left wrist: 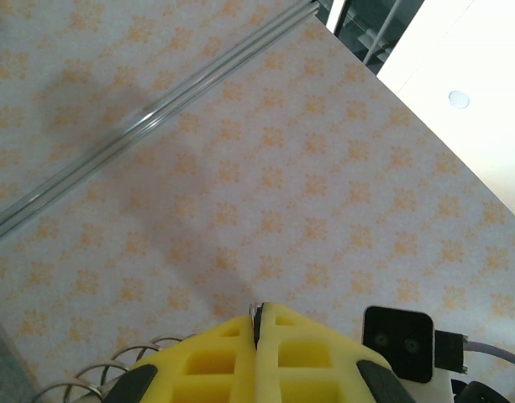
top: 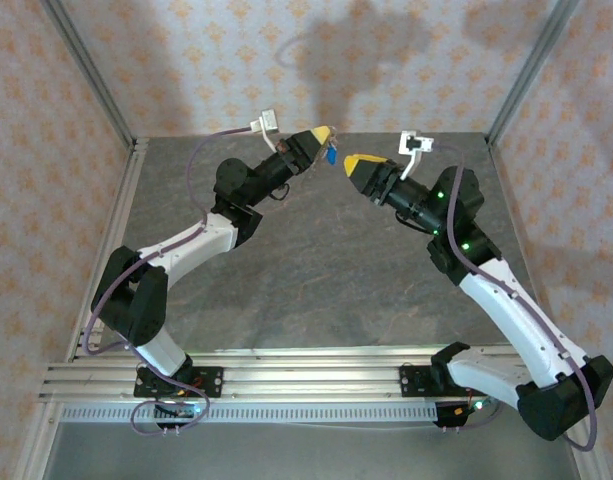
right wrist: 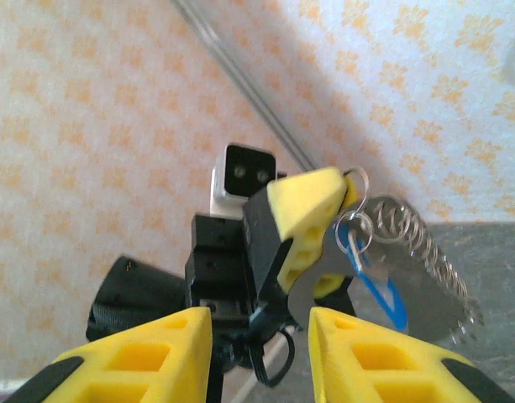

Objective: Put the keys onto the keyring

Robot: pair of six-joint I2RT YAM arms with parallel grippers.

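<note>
Two arms: both raised over the far half of the grey table point(top: 316, 290), tips turned toward each other, a small gap between them
Left gripper point(top: 323, 133): yellow fingers pressed flat together; its own wrist view shows a thin sliver of metal at the seam of the tips
Left grip: pinching the top end of the keyring point(right wrist: 425, 243), which hangs in the air from the tips
Keyring: loop of pale coiled wire, hanging beside and below the left fingertips, clear of the table; a few of its coils show at the lower left of the left wrist view
Key point(right wrist: 380, 299): blue with grey metal, hanging just under the left tips, in front of the coil and touching it; cannot tell whether it is threaded on the loop or only lies against it
Key, from above: a blue speck below the left tips, between the two grippers
Right gripper point(right wrist: 259, 340): fingers spread, nothing between them; pointed at the left tips, near the key but apart from it
Backdrop: pale wall point(top: 186, 60) with orange motifs behind both grippers
</note>
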